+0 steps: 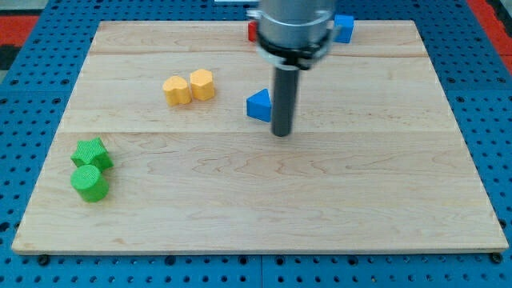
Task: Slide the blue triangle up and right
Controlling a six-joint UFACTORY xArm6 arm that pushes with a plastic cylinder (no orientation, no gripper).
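The blue triangle (258,105) lies on the wooden board a little above its middle. My tip (281,134) is on the board just to the right of the triangle and slightly below it, close to it; whether it touches cannot be told. The dark rod rises from the tip and hides the triangle's right edge.
Two yellow blocks (190,86) sit side by side to the triangle's left. A green star (90,153) and a green cylinder (90,182) lie at the view's left. A blue block (344,28) and a partly hidden red block (252,30) sit at the top edge.
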